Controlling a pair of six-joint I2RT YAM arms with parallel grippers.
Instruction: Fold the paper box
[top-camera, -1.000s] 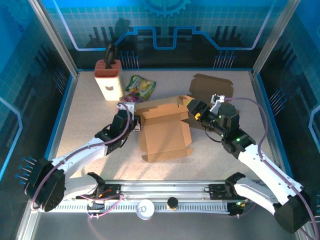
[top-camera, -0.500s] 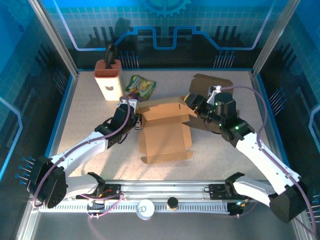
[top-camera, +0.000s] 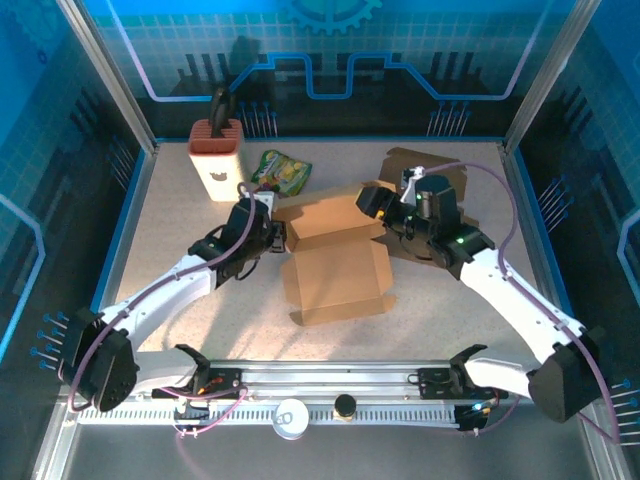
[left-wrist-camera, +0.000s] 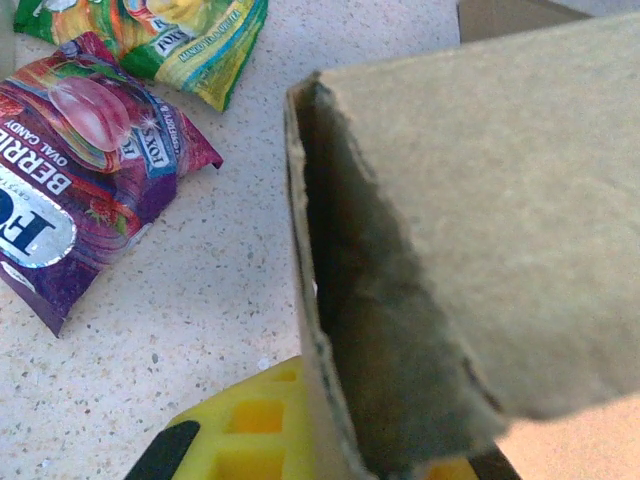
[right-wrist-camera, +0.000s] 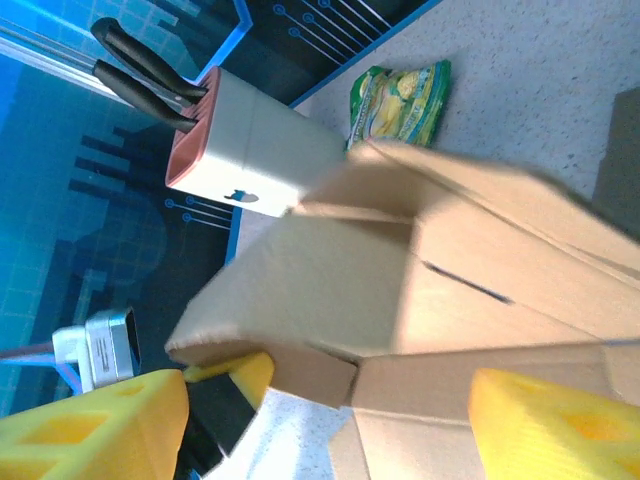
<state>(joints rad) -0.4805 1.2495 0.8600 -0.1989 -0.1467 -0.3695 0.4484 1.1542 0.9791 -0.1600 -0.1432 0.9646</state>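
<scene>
The paper box (top-camera: 335, 262) is plain brown cardboard, matte and faintly fibrous. It lies half opened between the two grippers, with a flat square panel towards the arm bases and its creased flaps raised on the far side. The left gripper (top-camera: 268, 232) is closed on the box's left wall. In the left wrist view that thin wall runs down between the yellow, ribbed pads (left-wrist-camera: 245, 430), and its cut edge is ragged and slightly furred. A broad flap leans over to the right of those jaws. Left of and beyond the closed jaws, two glossy, crinkled candy bags lie on the speckled, stone-like table (left-wrist-camera: 200, 300). The purple berry bag (left-wrist-camera: 70, 190) is the nearer one, and the green and yellow bag (left-wrist-camera: 190, 40) lies beyond it. The right gripper (right-wrist-camera: 330, 425) stands at the box's far right corner with its jaws wide. Its chunky yellow fingers (right-wrist-camera: 100, 420) are well apart, and folded cardboard lies in the span between them. One slit shows in the panel, and the edges are blurred. Beyond the open jaws stands a knife block (right-wrist-camera: 250, 145), a smooth white body with a terracotta top and black handles (right-wrist-camera: 140, 60) sticking out. A second, darker flat cardboard sheet (top-camera: 425, 170) lies on the table behind the right gripper.
</scene>
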